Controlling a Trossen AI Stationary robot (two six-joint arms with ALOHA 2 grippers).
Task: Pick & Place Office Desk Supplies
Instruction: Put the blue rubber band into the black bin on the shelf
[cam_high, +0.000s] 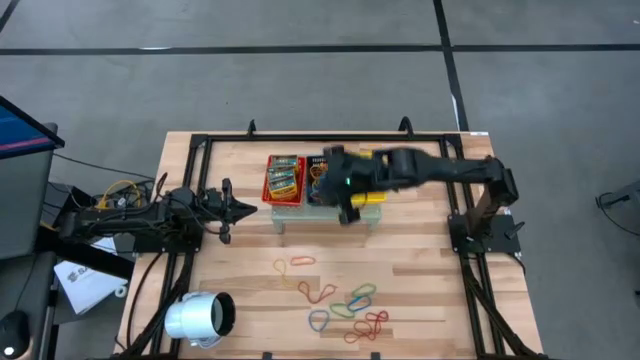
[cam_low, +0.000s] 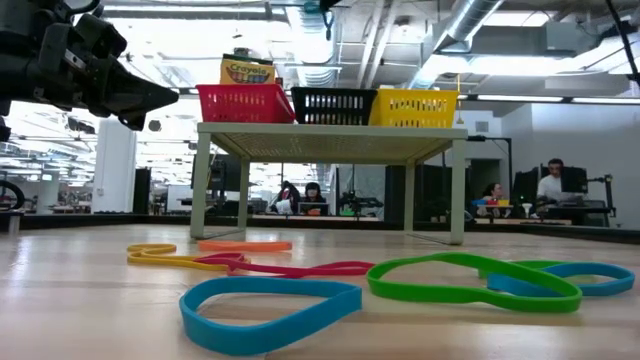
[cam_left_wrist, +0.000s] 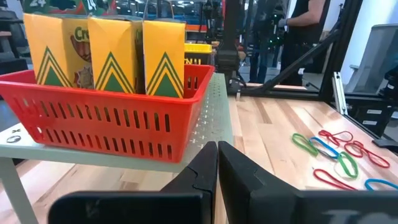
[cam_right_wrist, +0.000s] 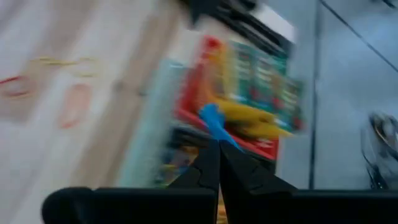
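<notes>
R gripper (cam_high: 322, 178) sits over the black basket (cam_high: 322, 180) on the small raised stand (cam_high: 325, 215) at the bench's (cam_high: 420, 270) far middle; fingers pinched shut, w/ a blue band (cam_right_wrist: 239, 121) at the tips in the R wrist view, blurred, so can't tell for sure if it's gripped. L gripper (cam_high: 252, 209) hangs near the stand's L end, beside the red basket (cam_high: 284, 180), fingers closed, nothing in them. Red basket holds green-yellow packets (cam_left_wrist: 109, 56) standing upright; yellow basket (cam_low: 417, 106) is at the stand's other end. Loose rubber bands (cam_high: 345, 303) (red, orange, yellow, green, blue) lie scattered on the bench's near half, some overlapping. White cylinder (cam_high: 198, 318) lies on its side at the near L corner. People sit at desks in the room behind.
</notes>
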